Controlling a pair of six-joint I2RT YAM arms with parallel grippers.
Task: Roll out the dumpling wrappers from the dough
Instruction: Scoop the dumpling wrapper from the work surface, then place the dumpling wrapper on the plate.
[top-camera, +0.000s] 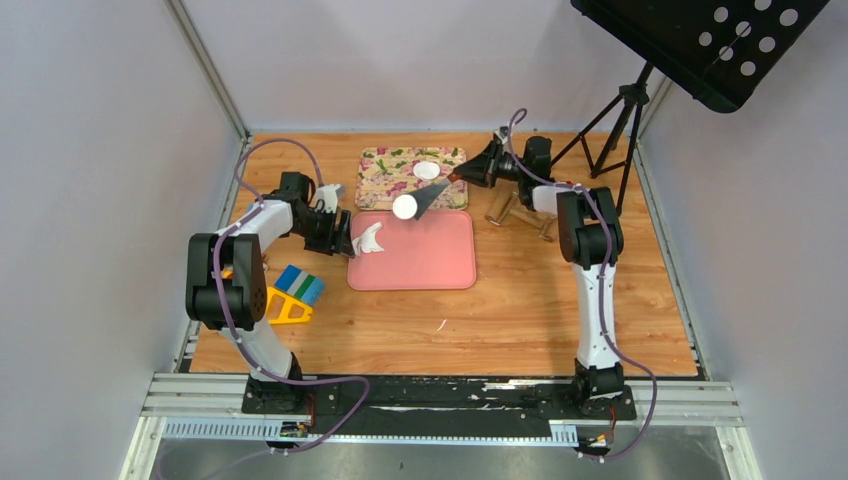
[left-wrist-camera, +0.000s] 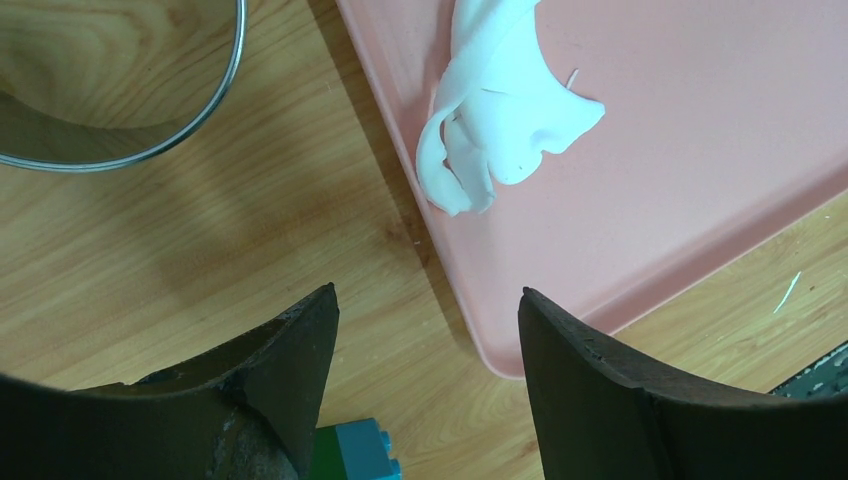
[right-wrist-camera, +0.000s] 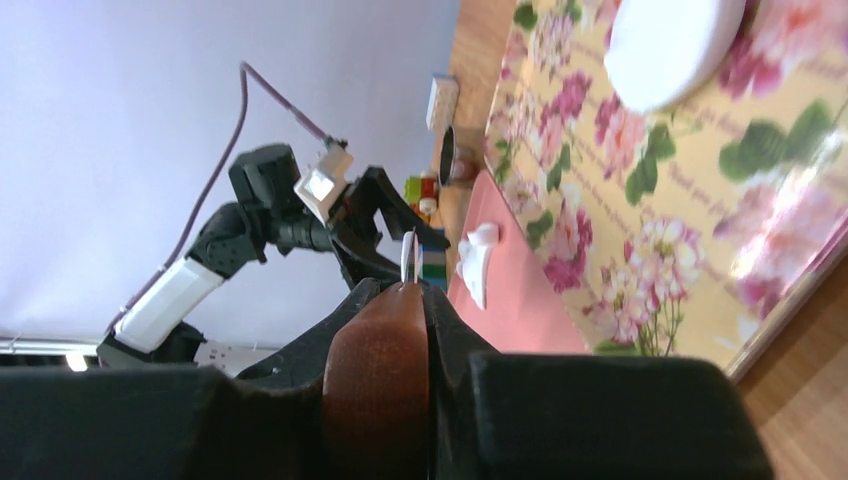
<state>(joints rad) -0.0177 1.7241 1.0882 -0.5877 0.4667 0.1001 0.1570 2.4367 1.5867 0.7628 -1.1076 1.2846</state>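
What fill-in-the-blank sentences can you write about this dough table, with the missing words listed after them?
1. The right gripper is shut on the handle of a spatula that carries ___ round wrapper.
2. A second wrapper lies on the ___ tray.
3. The ragged dough scrap lies on the ___ mat.
4. The left gripper, near that scrap, has its jaws ___.
Missing words: one; floral; pink; open.

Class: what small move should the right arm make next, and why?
Probably shift the spatula over the floral tray and slide its wrapper off: the right tool grips the spatula, the wrapper rides its blade, and another wrapper lies there.
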